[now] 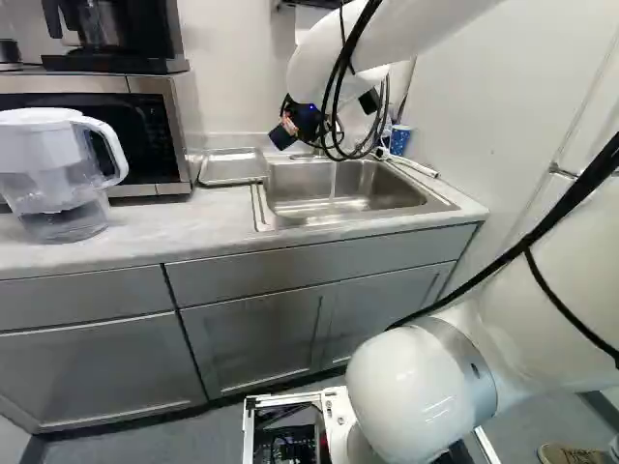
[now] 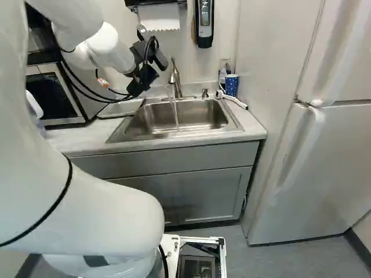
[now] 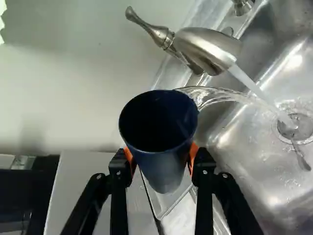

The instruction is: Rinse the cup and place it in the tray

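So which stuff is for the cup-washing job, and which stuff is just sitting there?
For the job:
- dark blue cup, being held
- gripper, holding it
- faucet, water running
- sink
- metal tray, beside the sink

Just sitting there:
- water filter pitcher
- microwave
- coffee maker
- spotted blue cup
- paper towels
- fridge

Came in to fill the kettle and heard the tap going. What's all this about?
A robot arm is at the sink, rinsing a dark blue cup held between the two fingers of its gripper. The tap is running into the basin, and water is also spilling from the cup's rim towards it. The cup isn't in the metal tray beside the sink yet.
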Available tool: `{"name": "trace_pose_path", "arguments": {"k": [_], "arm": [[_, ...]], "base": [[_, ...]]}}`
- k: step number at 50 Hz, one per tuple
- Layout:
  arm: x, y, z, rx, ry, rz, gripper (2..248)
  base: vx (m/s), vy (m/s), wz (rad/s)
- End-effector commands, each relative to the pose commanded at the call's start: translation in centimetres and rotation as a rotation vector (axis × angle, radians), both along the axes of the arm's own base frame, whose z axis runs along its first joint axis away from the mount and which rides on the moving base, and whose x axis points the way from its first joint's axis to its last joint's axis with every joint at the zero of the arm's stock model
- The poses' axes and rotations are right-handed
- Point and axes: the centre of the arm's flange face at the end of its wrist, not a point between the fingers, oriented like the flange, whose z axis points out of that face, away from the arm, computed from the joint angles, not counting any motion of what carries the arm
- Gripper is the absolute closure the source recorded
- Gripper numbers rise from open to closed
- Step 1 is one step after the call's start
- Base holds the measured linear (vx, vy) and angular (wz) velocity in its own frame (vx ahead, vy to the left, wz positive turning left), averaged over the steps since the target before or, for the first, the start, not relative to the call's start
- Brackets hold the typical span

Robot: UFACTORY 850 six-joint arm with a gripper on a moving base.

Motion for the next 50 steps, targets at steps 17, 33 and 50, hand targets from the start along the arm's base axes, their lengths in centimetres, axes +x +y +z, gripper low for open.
{"name": "trace_pose_path", "arguments": {"k": [17, 33, 50], "arm": [[0.0, 0.0, 0.0, 0.154, 0.034, -0.083, 127], [0.0, 0.0, 0.0, 0.3, 0.065, -0.162, 127], [0.0, 0.0, 0.0, 0.454, 0.099, -0.245, 127]], "base": [[0.0, 0.0, 0.0], [0.0, 0.0, 0.0], [0.0, 0.0, 0.0]]}}
